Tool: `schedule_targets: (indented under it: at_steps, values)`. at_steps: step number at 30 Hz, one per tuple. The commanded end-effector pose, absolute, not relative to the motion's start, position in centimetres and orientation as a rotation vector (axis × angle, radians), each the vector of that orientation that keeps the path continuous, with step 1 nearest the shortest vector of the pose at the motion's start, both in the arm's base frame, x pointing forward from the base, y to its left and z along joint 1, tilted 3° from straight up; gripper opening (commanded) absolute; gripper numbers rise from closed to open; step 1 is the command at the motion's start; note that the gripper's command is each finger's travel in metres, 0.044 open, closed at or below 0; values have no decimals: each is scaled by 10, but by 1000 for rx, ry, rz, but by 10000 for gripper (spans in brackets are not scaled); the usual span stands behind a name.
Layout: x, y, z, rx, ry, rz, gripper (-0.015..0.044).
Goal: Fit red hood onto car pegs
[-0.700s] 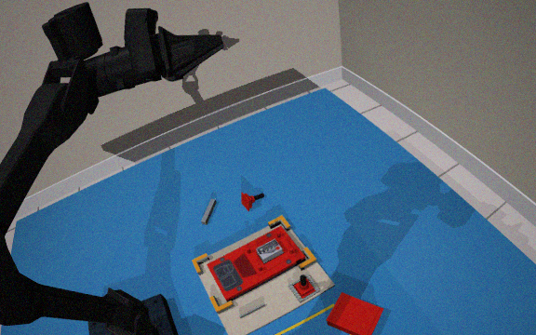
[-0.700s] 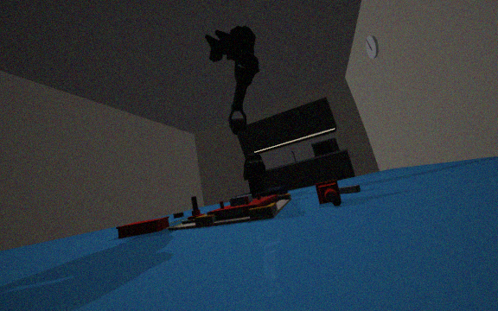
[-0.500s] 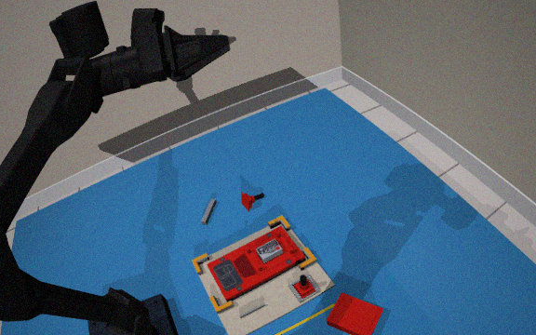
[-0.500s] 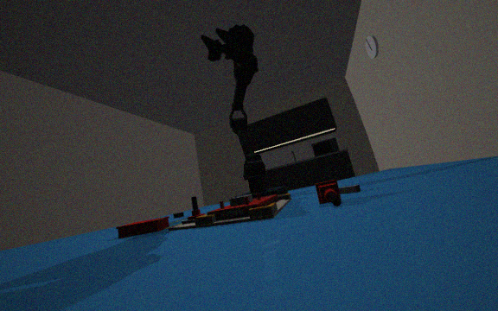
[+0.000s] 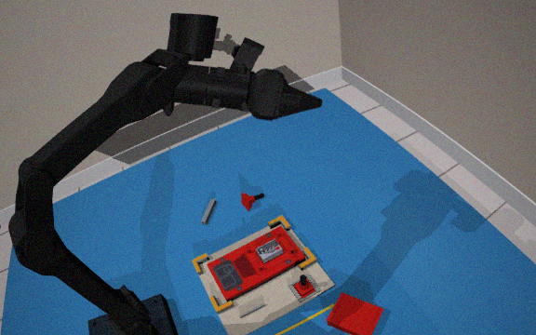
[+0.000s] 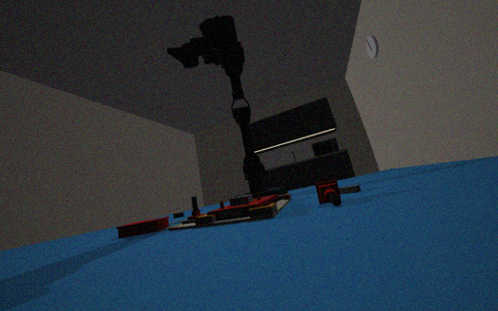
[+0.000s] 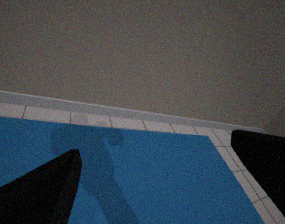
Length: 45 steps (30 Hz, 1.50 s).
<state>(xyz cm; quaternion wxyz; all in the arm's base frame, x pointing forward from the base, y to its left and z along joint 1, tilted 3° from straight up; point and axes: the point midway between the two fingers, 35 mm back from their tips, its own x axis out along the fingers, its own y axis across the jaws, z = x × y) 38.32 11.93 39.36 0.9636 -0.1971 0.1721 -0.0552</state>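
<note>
The red hood [image 5: 355, 314] [image 6: 143, 226] lies flat on the blue table, just right of the jig's front corner. The red chassis [image 5: 249, 267] [image 6: 242, 211] sits in the beige jig [image 5: 324, 281] with yellow corner brackets, and the grey engine block [image 5: 269, 249] is on it. The pegs are too small to make out. My gripper [image 5: 315, 102] [image 6: 175, 53] [image 7: 158, 147] is open and empty. It hangs high above the far half of the table, well away from the hood and the car.
A small red part with a black peg [image 5: 249, 200] [image 6: 328, 192] and a grey bar [image 5: 208, 211] [image 6: 349, 188] lie behind the jig. A red base with a black post [image 5: 304, 286] stands on the jig's right corner. A yellow line [image 5: 305, 318] runs by the hood.
</note>
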Motion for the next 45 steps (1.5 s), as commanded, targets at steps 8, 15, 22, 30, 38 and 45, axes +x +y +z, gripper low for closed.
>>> schedule_targets:
  at_steps: [8, 15, 22, 30, 38, 45]
  values:
    - [433, 70, 306, -221, 662, -172, 440]
    - [448, 33, 255, -114, 835, -217, 440]
    - [453, -1, 209, 57, 1003, -287, 440]
    - [446, -53, 140, 451, 1272, -481, 440]
    - [434, -79, 106, 697, 1403, -621, 440]
    - [431, -79, 105, 697, 1404, -621, 440]
